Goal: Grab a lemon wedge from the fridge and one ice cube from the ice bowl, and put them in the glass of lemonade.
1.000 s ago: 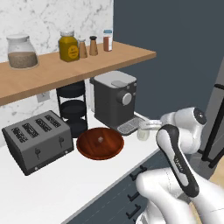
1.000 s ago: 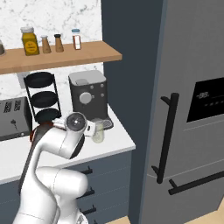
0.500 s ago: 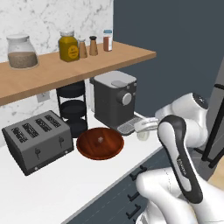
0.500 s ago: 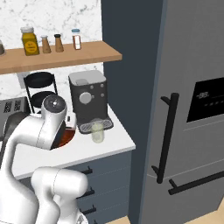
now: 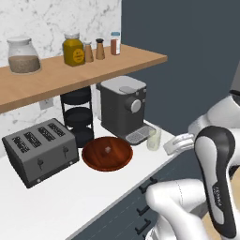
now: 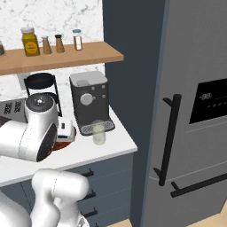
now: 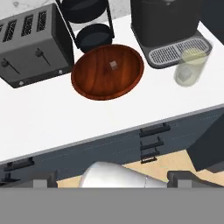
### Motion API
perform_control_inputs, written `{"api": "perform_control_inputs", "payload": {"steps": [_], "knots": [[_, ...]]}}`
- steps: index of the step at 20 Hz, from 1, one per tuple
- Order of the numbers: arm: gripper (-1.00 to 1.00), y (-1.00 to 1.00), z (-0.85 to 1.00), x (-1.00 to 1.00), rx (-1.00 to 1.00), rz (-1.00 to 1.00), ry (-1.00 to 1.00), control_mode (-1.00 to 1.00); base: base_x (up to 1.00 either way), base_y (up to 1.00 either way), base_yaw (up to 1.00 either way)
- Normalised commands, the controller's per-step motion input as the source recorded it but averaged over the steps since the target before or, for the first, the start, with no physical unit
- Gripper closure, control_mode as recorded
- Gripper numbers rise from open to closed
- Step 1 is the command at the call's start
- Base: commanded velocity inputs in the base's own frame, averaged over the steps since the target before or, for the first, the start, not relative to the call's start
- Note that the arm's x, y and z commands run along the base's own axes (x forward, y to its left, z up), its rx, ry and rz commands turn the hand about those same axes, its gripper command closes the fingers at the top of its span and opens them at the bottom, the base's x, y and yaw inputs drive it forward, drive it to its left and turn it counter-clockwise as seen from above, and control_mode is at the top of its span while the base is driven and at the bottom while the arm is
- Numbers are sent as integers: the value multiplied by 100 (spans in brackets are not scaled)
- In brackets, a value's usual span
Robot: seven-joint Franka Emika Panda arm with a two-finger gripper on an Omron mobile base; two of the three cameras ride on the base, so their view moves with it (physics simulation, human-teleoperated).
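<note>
On the white table (image 7: 52,118), ahead of the wide-open, empty hand (image 7: 111,183), the reddish-brown wooden bowl (image 7: 107,71) holds a tiny pale cube (image 7: 114,65); the clear lemonade tumbler (image 7: 191,68) stands farther right, its edges faint.

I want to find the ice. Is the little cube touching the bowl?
Touching. In the hand view the ice cube sits on the inside of the bowl, near its middle, with wood all around it.

In the right base view the ice bowl (image 6: 65,144) at centre left is mostly hidden behind the white arm, and the toaster (image 6: 11,107) is cut off by the left edge. The fridge (image 6: 195,111) runs off the right edge. The ice cube (image 7: 114,65) is perhaps too small to judge.
</note>
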Motion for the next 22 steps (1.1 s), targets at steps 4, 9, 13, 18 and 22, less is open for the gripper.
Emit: {"api": "perform_control_inputs", "payload": {"steps": [4,9,13,18,22], "knots": [[-100,0,8,-58,-7,-9,3,-100,0,0,0],[-100,0,-4,-43,-11,-10,3,-100,0,0,0],[-100,-4,-6,-15,-7,-7,0,100,-23,-12,-6],[-100,0,0,0,0,0,0,100,-83,-42,-12],[-100,0,0,0,0,0,0,100,-65,-83,-2]]}}
